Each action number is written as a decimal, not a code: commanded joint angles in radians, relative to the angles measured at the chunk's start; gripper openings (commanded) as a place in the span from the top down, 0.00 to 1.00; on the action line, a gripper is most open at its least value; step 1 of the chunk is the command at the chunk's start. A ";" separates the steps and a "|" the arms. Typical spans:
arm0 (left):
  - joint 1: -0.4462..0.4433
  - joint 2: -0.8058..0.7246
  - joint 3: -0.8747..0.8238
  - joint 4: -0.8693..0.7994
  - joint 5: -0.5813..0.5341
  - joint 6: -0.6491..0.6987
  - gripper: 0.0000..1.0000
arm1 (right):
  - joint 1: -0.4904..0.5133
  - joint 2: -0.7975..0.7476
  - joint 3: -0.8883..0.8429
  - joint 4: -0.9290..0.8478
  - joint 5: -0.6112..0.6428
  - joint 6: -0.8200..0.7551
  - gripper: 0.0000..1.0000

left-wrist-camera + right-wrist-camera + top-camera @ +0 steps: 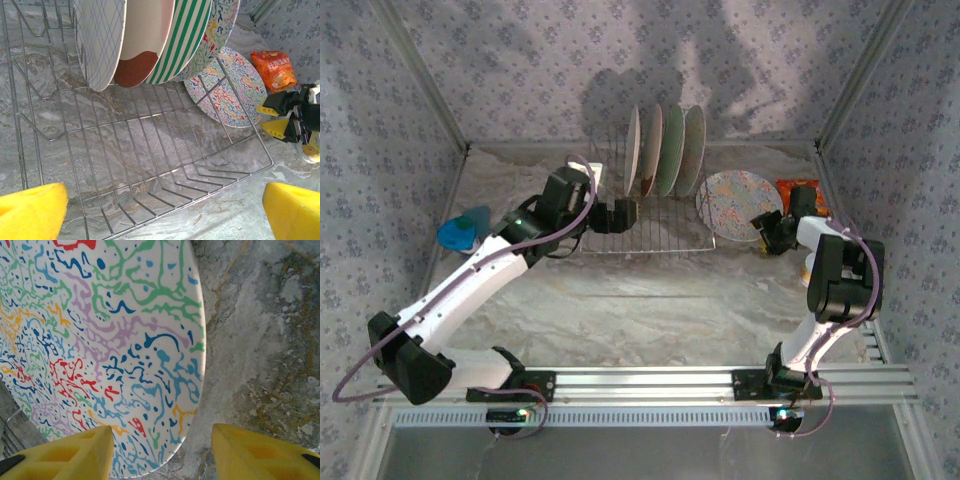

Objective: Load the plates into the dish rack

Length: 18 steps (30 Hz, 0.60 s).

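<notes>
My right gripper straddled the floral plate rim at lower frame, fingers spread; a shallow pinch might slip. My left gripper gaped wide.

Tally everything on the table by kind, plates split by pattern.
Multicolour plates: 2
Green-white striped plate: 1
Cream and rust plate: 1
Plaid plate: 1
Dish rack: 1
Blue bowl: 1
Orange snack packet: 1
White and yellow container: 1
Total: 9
</notes>
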 commanded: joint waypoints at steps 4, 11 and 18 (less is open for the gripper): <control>-0.006 0.024 0.033 -0.007 -0.015 0.000 0.01 | -0.010 0.028 -0.009 0.019 -0.013 -0.001 0.46; -0.006 0.035 0.042 -0.008 -0.014 0.006 0.01 | -0.014 0.046 -0.007 0.044 -0.023 -0.002 0.50; -0.005 0.051 0.054 -0.012 -0.014 0.011 0.01 | -0.018 0.063 -0.003 0.068 -0.026 -0.003 0.56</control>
